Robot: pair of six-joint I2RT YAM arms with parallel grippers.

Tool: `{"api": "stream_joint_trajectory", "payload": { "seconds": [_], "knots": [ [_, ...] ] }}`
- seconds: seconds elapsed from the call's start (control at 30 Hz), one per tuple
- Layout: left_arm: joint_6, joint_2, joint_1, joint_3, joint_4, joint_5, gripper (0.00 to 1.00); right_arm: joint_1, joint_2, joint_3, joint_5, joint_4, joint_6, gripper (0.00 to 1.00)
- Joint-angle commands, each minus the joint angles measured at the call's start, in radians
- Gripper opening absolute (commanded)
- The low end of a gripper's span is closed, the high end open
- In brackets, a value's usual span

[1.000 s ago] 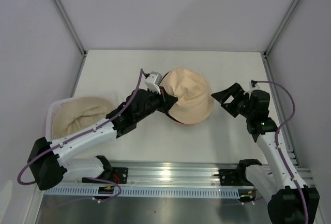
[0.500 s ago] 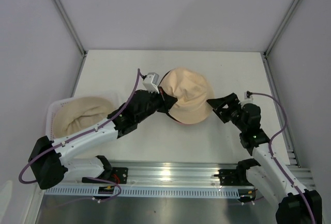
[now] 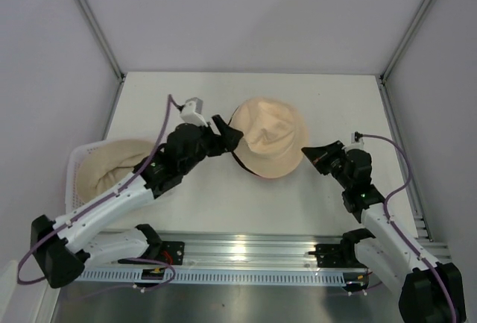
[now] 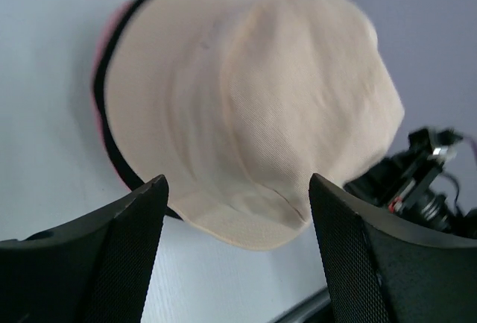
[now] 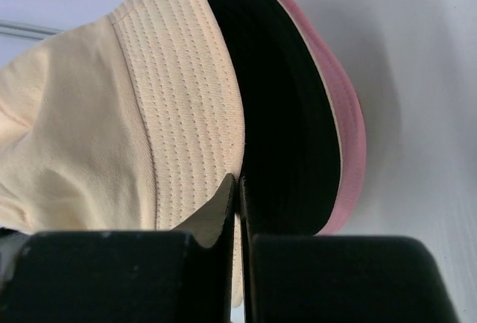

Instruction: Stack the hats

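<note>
Three hats sit piled mid-table (image 3: 223,196): the beige hat (image 3: 267,136) on top, the black hat (image 5: 276,114) under it, the pink hat (image 5: 339,121) at the bottom. Their brims show as nested rims in the right wrist view. A fourth, the second beige hat (image 3: 115,166), lies in the basket (image 3: 72,160) at far left, well apart from the pile.

Right gripper (image 5: 238,189): tips closed, with what looks like a thin edge of the beige brim pinched between them at the pile's right side. Left gripper (image 3: 229,130): jaws spread wide, just off the pile's left edge, holding nothing.

Step in hand, as I read it: squaring the beige hat on the pile. Its crown is dented and creased. It sits skewed, with black and pink peeking out on the left and near sides only.

Doing it well:
- Keep the pinch on the beige layer alone. The black brim lies right against the tips, and catching it would drag the lower hats.
- Tug low and short, along the table. Lifting floppy cloth by one edge folds the brim or peels the hat off.
- Let go only once the brim lies flat.
- The basket hat remains to be fetched, likely by the open left arm, which is nearer.
</note>
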Motion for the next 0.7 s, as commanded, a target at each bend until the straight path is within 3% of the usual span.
{"api": "stream_joint_trajectory", "payload": {
  "seconds": [0.0,0.13,0.27,0.43,0.67],
  "knots": [
    [-0.081,-0.119,0.122,-0.037,-0.013,0.002,0.79,0.004,0.049,0.015,0.045,0.044,-0.057,0.0],
    [-0.146,-0.182,0.284,-0.156,0.113,0.117,0.77,0.004,0.117,0.022,0.045,0.052,-0.108,0.0],
    [-0.187,-0.129,0.431,-0.216,0.215,0.21,0.71,0.004,0.192,0.036,0.036,0.087,-0.163,0.0],
    [-0.222,0.023,0.486,-0.19,0.447,0.459,0.64,0.004,0.282,0.088,0.008,0.086,-0.22,0.0],
    [-0.311,0.264,0.484,-0.12,0.653,0.645,0.57,0.006,0.293,0.156,0.033,0.024,-0.273,0.0]
  ]
}}
